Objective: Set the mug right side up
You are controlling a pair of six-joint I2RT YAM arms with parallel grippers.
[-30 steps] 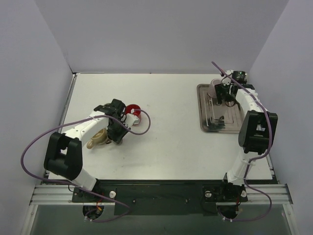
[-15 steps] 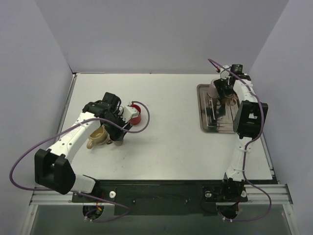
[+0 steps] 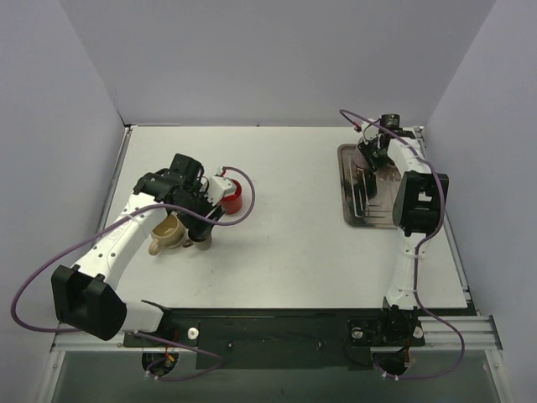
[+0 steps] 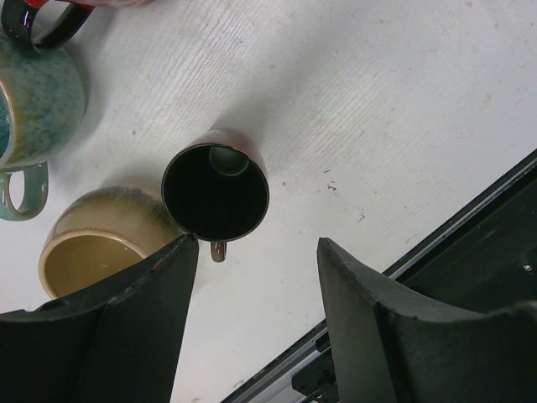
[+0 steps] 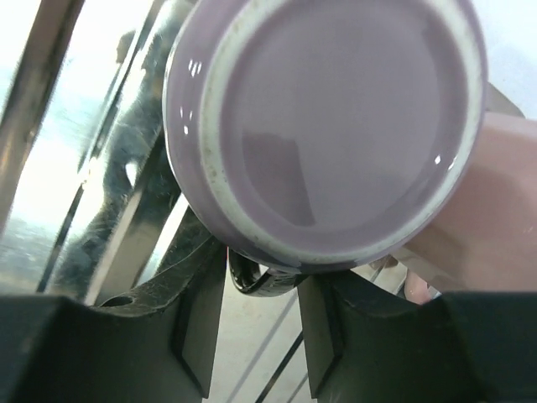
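The lilac mug (image 5: pixel 327 126) fills the right wrist view with its flat base toward the camera, so it is upside down or tipped over the metal tray (image 5: pixel 75 176). My right gripper (image 5: pixel 260 302) is shut on its dark glossy handle (image 5: pixel 256 283). In the top view my right gripper (image 3: pixel 372 156) is over the far end of the tray (image 3: pixel 356 214) and hides most of the mug. My left gripper (image 4: pixel 256 256) is open and empty, just above and in front of an upright brown mug (image 4: pixel 215 191). In the top view the left gripper (image 3: pixel 200 225) hovers over the mugs at the left.
Beside the brown mug (image 3: pixel 201 243) are a tan mug (image 3: pixel 168 234), a red mug (image 3: pixel 231 196) and a blue-green mug (image 4: pixel 29 99) seen in the left wrist view. The table's near edge and black rail (image 4: pixel 470 243) lie close to the left gripper. Purple cables trail from both arms.
My right gripper has swung left and toward the back over the tray, turning the mug with it. My left arm has drawn back and up from the mug cluster.
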